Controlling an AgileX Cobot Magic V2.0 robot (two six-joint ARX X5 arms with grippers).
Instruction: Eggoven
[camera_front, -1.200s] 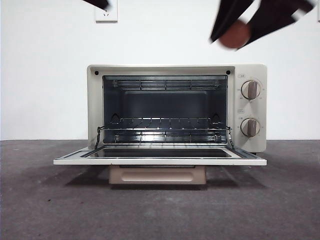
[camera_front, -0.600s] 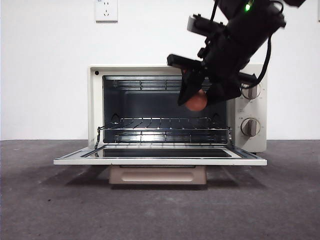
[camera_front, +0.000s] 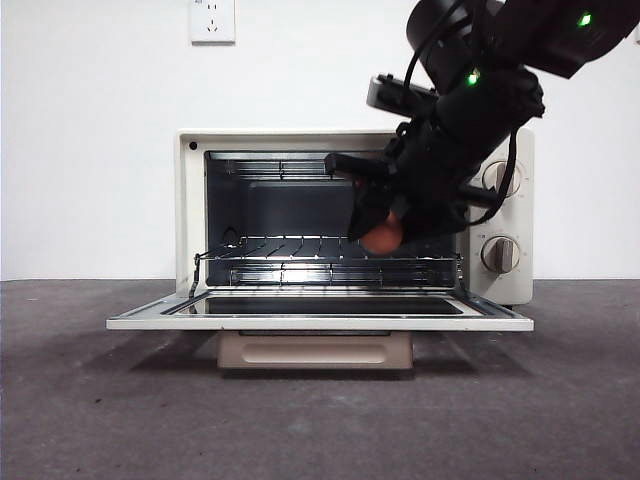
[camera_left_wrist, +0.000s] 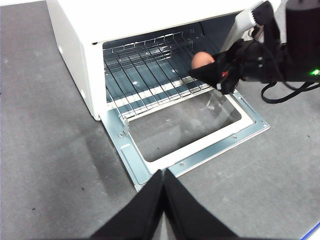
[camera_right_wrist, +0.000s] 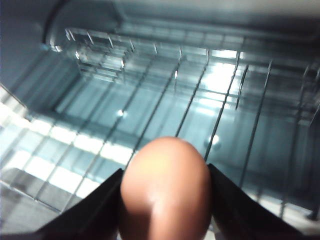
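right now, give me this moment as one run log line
right tool: shut on egg, just above wire rack | toaster oven: door open flat | left tool: shut, waiting clear

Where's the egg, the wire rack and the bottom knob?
egg (camera_right_wrist: 165, 192): right wrist view, middle of its shell.
wire rack (camera_left_wrist: 145, 67): left wrist view, on its bars.
bottom knob (camera_front: 500, 254): front view, its grey face.

Dark grey speckled counter (camera_front: 90, 420) spans the foreground, well below the fingers. Plain white wall (camera_front: 90, 150) rises behind it. White wall socket (camera_front: 212, 20) sits high on the wall, well apart from the fingers and above their level.
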